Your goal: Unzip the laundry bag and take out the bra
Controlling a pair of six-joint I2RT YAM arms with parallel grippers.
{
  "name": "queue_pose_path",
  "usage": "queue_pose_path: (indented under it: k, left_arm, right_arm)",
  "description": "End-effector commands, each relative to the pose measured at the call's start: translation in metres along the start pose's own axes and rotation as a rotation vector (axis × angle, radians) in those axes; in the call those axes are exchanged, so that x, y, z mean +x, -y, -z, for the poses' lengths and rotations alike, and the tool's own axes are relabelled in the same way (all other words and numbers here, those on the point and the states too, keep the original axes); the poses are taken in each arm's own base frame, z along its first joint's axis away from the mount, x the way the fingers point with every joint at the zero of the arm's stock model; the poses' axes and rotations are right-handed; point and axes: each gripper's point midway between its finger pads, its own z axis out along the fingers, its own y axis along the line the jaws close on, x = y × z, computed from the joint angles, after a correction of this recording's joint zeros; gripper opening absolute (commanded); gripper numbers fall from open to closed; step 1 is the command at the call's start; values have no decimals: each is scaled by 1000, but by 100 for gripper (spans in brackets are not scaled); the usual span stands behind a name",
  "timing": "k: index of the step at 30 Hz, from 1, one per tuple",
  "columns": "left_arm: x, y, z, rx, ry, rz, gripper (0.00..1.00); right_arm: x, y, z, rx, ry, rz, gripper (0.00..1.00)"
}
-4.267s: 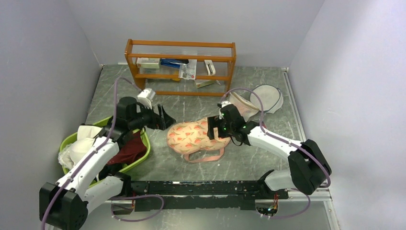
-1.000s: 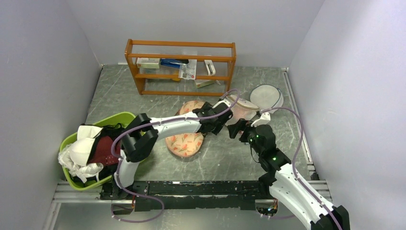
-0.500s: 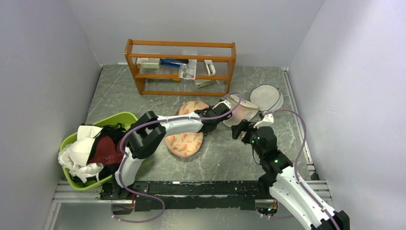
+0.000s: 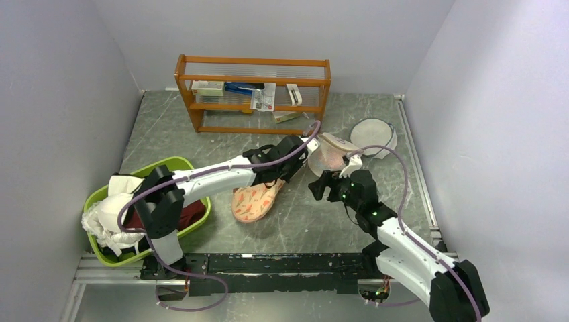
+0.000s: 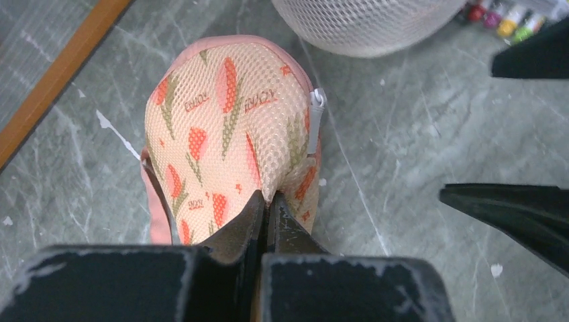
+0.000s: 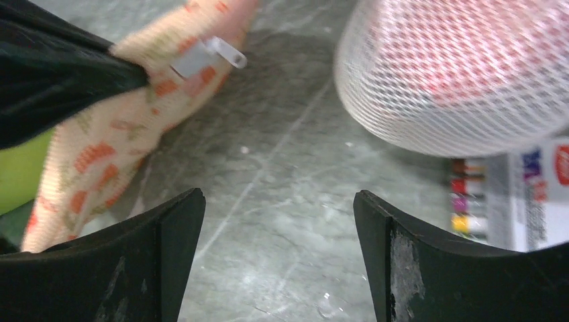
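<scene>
The peach-pink, flower-printed laundry bag [image 4: 253, 200] is raised on edge at the table's middle. In the left wrist view its mesh lobe [image 5: 225, 124] hangs ahead of me, with the white zip pull [image 5: 315, 109] on its right side. My left gripper [image 5: 268, 200] is shut on a pinch of the bag's fabric and is seen from above [image 4: 280, 176] at the bag's upper end. My right gripper [image 4: 317, 188] hovers open just to the right of the bag. Its jaws [image 6: 278, 204] stand wide over bare table, with the bag [image 6: 100, 157] and the zip pull [image 6: 209, 57] ahead and to the left. The bra is hidden.
A white mesh dome bag [image 4: 332, 154] sits just behind the grippers, with a round white mesh disc [image 4: 374, 135] further right. A green basket [image 4: 194, 172] of clothes stands at the near left. An orange wooden shelf [image 4: 253, 64] lines the back wall.
My left gripper has shut on the laundry bag's fabric, and the bag now stands folded and narrower. My right gripper has moved a little to the right.
</scene>
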Motion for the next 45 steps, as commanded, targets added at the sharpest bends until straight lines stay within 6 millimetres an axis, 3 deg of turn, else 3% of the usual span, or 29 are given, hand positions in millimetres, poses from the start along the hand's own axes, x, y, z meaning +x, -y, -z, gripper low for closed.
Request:
queue_pose_path:
  k: [1, 6, 12, 20, 28, 45]
  left_arm:
    - [19, 12, 8, 105, -31, -77, 7]
    - [22, 19, 20, 170, 8, -108, 7]
    - [13, 18, 37, 199, 63, -153, 7]
    - [9, 10, 46, 157, 87, -172, 7]
    - [10, 16, 48, 181, 83, -182, 7]
    - [13, 31, 49, 238, 64, -199, 7]
  right_arm:
    - [-27, -44, -6, -247, 85, 51, 79]
    - [-32, -51, -17, -295, 68, 100, 61]
    - [-28, -68, -15, -506, 75, 61, 61]
    - [-19, -71, -21, -587, 64, 90, 62]
    - [-10, -64, -24, -571, 66, 89, 40]
    - [-11, -62, -28, -567, 63, 85, 36]
